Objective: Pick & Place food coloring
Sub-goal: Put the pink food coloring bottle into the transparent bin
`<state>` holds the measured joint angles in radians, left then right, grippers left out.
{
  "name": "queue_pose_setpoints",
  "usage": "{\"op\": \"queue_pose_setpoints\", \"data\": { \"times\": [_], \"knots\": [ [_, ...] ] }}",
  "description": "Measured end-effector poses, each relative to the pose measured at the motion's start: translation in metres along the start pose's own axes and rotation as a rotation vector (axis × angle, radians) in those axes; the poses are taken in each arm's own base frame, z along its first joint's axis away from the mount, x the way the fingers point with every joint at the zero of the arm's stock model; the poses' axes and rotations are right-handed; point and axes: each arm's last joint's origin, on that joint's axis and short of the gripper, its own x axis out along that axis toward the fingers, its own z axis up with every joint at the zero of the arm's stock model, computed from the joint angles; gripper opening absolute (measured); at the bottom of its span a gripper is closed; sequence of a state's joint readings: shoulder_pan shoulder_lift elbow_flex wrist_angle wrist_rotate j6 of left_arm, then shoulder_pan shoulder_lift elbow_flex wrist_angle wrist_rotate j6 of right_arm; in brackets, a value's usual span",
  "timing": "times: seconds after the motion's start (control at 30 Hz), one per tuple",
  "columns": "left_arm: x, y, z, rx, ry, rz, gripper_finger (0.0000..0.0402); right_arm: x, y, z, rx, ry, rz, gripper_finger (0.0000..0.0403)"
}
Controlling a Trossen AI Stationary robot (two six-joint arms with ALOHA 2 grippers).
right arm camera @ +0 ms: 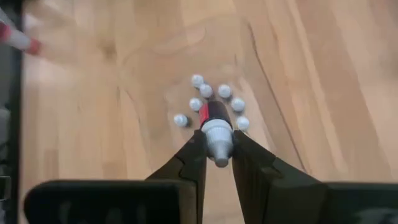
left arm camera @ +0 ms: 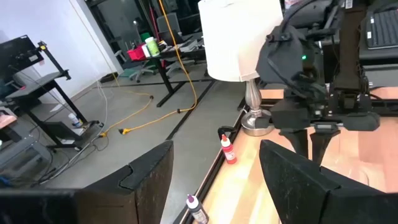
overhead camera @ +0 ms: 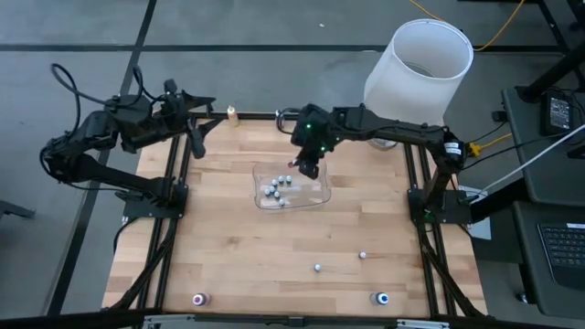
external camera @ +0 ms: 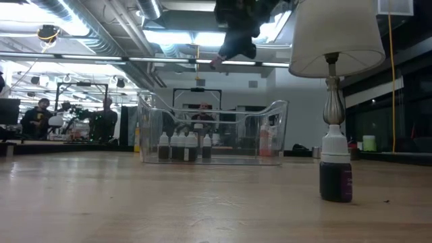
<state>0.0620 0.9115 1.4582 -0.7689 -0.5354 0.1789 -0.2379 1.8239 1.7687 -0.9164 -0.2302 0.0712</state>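
My right gripper (right arm camera: 217,149) is shut on a food coloring bottle (right arm camera: 215,118) with a dark body, a red band and a pale cap. It hangs above a clear bin (overhead camera: 315,190) in the middle of the table, where several more bottles (right arm camera: 205,91) stand with their pale caps up. A dark purple bottle (external camera: 336,172) stands near the table's front edge. Other loose bottles (overhead camera: 317,268) stand on the near half of the table. My left gripper (left arm camera: 214,180) is open at the far left edge, with nothing between its fingers. My right gripper pinches the bottle at its pale cap end (right arm camera: 217,134) between its two fingers. The fingers slant down from above and lie along the bottle. The dark body sticks out past the fingertips toward the bin, and the bottle is lifted clear of everything.
A white-shaded lamp (overhead camera: 419,66) stands at the far right corner. A red bottle (left arm camera: 228,150) and a purple one (left arm camera: 198,210) stand by the far edge. Two bottles (overhead camera: 199,299) (overhead camera: 382,298) stand at the front edge. The black frame rails (overhead camera: 178,183) run along both sides.
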Motion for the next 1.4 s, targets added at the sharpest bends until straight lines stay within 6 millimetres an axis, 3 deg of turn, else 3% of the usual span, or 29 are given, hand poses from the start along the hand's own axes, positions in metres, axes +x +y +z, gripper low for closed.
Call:
{"op": "queue_pose_setpoints", "data": {
  "times": [0.57,1.0,1.13,1.4],
  "knots": [
    [0.000,0.000,0.000,0.002,0.002,0.011,0.0226,0.085,0.015,-0.015,-0.008,0.200,-0.022,0.0065],
    [0.000,0.000,-0.001,0.007,0.014,0.008,0.0223,0.099,0.023,-0.022,0.023,0.251,-0.080,0.0065],
    [0.000,0.000,-0.001,0.008,0.015,0.007,0.0222,0.103,0.022,-0.023,0.101,0.298,-0.117,0.0065],
    [0.000,-0.001,-0.001,0.007,0.012,-0.006,0.0220,0.125,0.025,0.000,0.125,0.386,-0.172,0.0065]
  ]
}}
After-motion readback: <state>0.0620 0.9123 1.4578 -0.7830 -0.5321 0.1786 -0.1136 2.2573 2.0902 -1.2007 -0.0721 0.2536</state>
